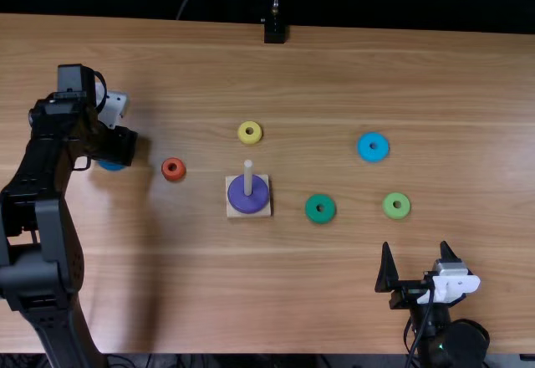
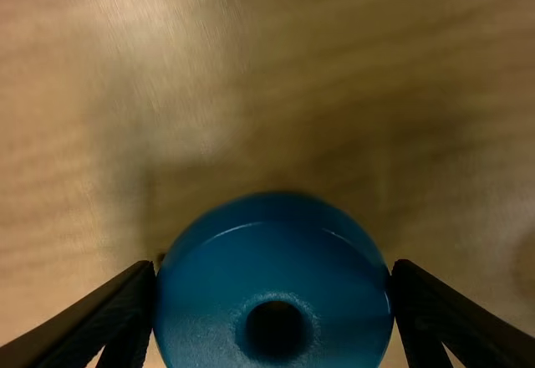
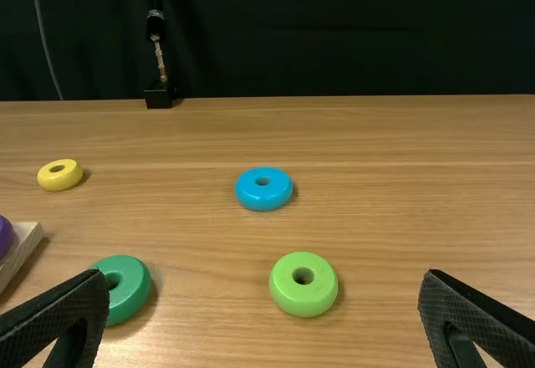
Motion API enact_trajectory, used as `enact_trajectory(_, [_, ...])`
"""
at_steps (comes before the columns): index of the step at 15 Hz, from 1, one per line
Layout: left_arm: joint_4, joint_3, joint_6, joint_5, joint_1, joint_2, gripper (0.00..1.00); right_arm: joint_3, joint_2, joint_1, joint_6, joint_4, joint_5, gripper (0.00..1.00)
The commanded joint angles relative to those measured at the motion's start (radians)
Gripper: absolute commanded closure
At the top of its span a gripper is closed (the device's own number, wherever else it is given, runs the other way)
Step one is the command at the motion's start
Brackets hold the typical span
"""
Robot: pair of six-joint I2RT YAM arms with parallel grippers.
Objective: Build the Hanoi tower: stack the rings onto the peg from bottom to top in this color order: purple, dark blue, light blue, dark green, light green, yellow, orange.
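My light-brown wooden table (image 1: 292, 301) holds an orange ring (image 1: 173, 176), yellow ring (image 1: 250, 140), light-blue ring (image 1: 373, 156), dark-green ring (image 1: 320, 217), light-green ring (image 1: 396, 213) and square wooden base (image 1: 265, 212).

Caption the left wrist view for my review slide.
Left gripper grips the dark blue ring by its sides, center hole facing the camera, wooden table beyond.

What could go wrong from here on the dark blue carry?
1. Orange ring lies between the left gripper and the peg; a low carry could clip it.
2. Dark blue ring is pinched at two opposite sides, so it might tilt or slip if it touches the peg off-center.
3. A hard miss could nudge the wooden base.
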Motion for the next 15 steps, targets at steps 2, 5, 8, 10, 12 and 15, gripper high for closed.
enact_trajectory(2, [-0.122,0.124,0.003,0.005,-0.017,-0.046,1.0,-0.042,-0.013,-0.006,0.007,-0.082,-0.014,0.0])
enact_trajectory(5, [-0.218,0.187,-0.032,0.019,-0.046,-0.127,1.0,-0.042,-0.013,-0.006,0.007,-0.082,-0.014,0.0])
enact_trajectory(8, [-0.315,0.227,-0.133,0.019,-0.112,-0.205,1.0,-0.042,-0.013,-0.006,0.007,-0.082,-0.014,0.0])
enact_trajectory(10, [-0.358,0.242,-0.168,0.018,-0.177,-0.254,1.0,-0.042,-0.013,-0.006,0.007,-0.082,-0.014,0.0])
enact_trajectory(12, [-0.417,0.266,-0.227,0.018,-0.254,-0.282,1.0,-0.042,-0.013,-0.006,0.007,-0.082,-0.014,0.0])
enact_trajectory(15, [-0.441,0.319,-0.326,0.007,-0.364,-0.294,1.0,-0.042,-0.013,-0.006,0.007,-0.082,-0.014,0.0])
